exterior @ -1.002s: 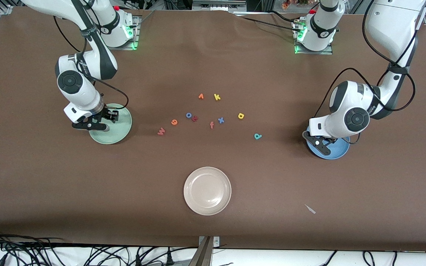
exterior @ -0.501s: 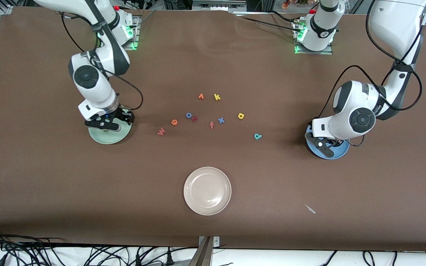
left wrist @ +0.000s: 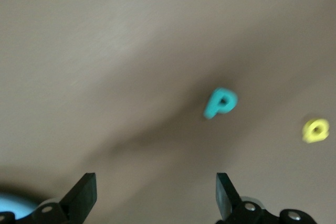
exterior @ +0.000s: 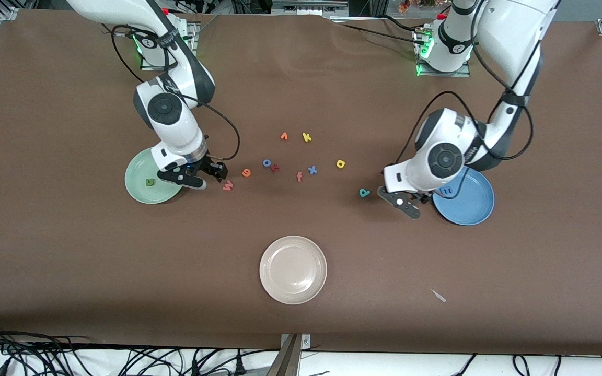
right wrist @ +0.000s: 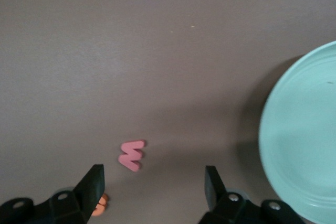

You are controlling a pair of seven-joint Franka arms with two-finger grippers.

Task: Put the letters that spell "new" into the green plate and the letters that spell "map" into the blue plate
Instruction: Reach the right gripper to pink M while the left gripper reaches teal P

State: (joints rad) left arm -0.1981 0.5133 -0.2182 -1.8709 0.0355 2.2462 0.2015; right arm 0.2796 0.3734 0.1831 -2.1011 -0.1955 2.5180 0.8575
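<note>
The green plate [exterior: 139, 172] holds the green n [exterior: 149, 181]. My right gripper [exterior: 201, 176] hangs open and empty just off that plate's rim, toward the middle of the table. The red-pink w [exterior: 228, 185] [right wrist: 131, 155] lies a little ahead of its fingers, and the orange e [exterior: 246, 172] [right wrist: 101, 205] is beside one finger. The blue plate [exterior: 471, 206] holds the blue m [exterior: 447, 191]. My left gripper [exterior: 408, 201] is open and empty between that plate and the teal p [exterior: 364, 192] [left wrist: 221, 102]. The yellow a [exterior: 340, 163] [left wrist: 316, 130] lies farther from the front camera than the p.
More loose letters sit mid-table: blue o [exterior: 267, 163], blue x [exterior: 312, 169], an orange f [exterior: 299, 177], an orange v shape [exterior: 284, 136] and yellow k [exterior: 307, 137]. A cream-white plate [exterior: 293, 269] stands nearer the front camera. A small grey scrap [exterior: 438, 295] lies near the table's front.
Both arms have swung from over their plates toward the middle letters. The left gripper opened, and the blue m now shows in the blue plate. The green n now shows in the green plate.
</note>
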